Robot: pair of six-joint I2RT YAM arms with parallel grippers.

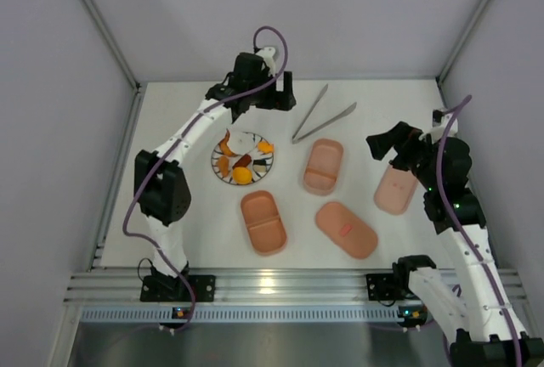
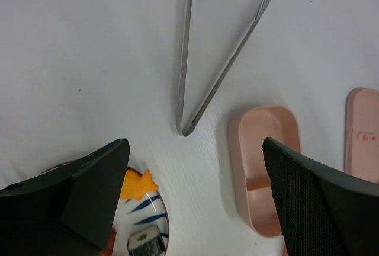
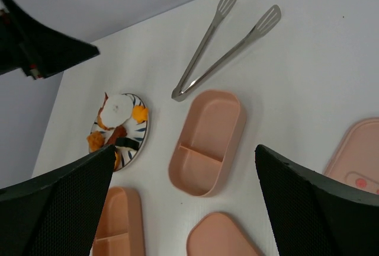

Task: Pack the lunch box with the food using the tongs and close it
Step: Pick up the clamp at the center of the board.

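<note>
Step in hand: fetching the tongs. Nothing is packed yet.

- Left of centre, overhead view: striped plate [image 1: 216, 167] carrying all the food [image 1: 243, 176], orange and dark pieces.
- Above the plate: my left gripper [image 1: 283, 99], fingers wide apart and empty, hovering just beside the tongs [image 1: 323, 114].
- Upper centre: the tongs lie flat on the tabletop [image 1: 374, 95], V opening toward the upper right, hinge end close to the far tray [image 1: 324, 166].
- Lower centre: near tray [image 1: 263, 222] and marked lid [image 1: 346, 229]. Both trays are empty.
- Right: second lid [image 1: 391, 197], just below my right gripper [image 1: 387, 144], which is also spread and holds nothing.

Next move, as I judge it: lower the left gripper across both tong arms, mid-length, and squeeze.

Hindrances: thin metal lying flat gives little purchase, and the far tray's rim crowds the hinge end.
</note>
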